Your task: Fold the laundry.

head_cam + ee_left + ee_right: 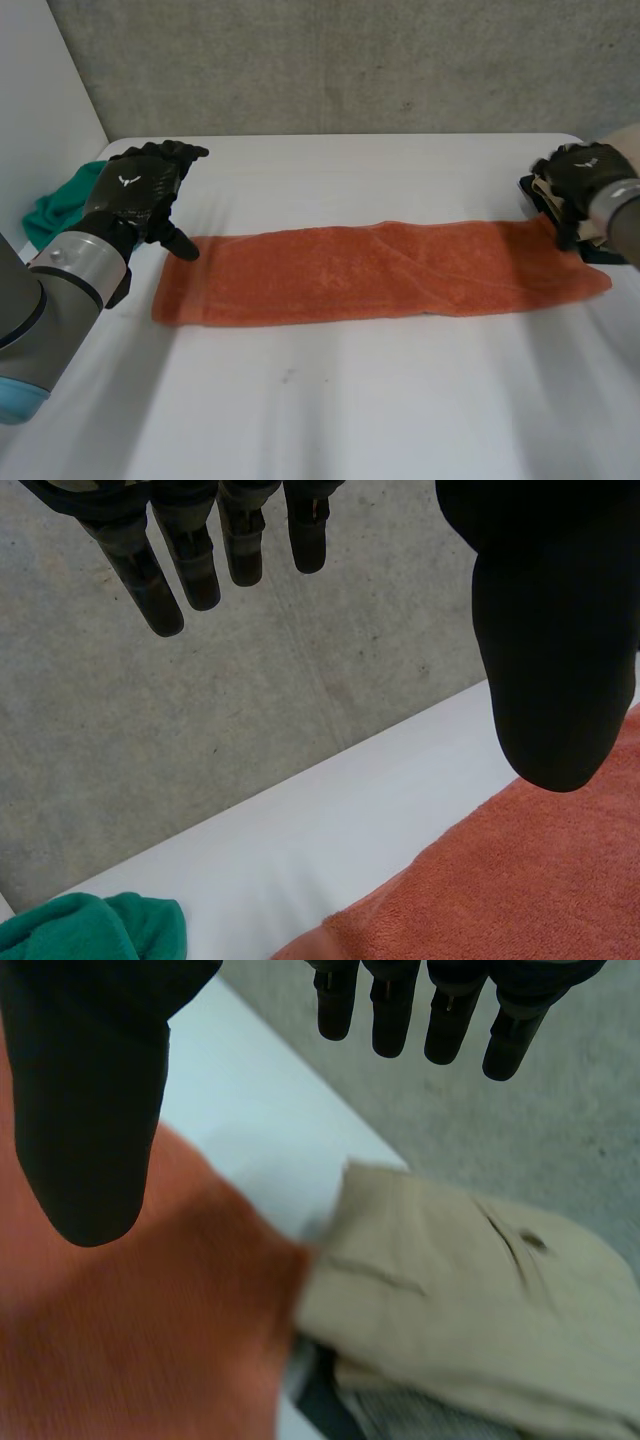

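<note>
A: From the head view, where's the laundry?
B: The orange towel (380,270) lies flat, a long strip across the white worktop (330,400). The left hand (140,190) is at its far left corner and the right hand (580,180) at its right end.
A: Left wrist view?
B: Fingers (190,560) straight, thumb apart, holding nothing. A green cloth (90,930) lies left of the towel.
A: Right wrist view?
B: Fingers (450,1020) spread, empty. Folded beige clothes (470,1290) touch the towel's right end.

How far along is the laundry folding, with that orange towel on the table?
Done: a beige garment lies folded on a stack by the right hand. In hand: the orange towel is laid out as a long strip, with the left hand and right hand open at its ends, gripping nothing. Left: folding the towel, then the crumpled green cloth beside the left hand.
</note>
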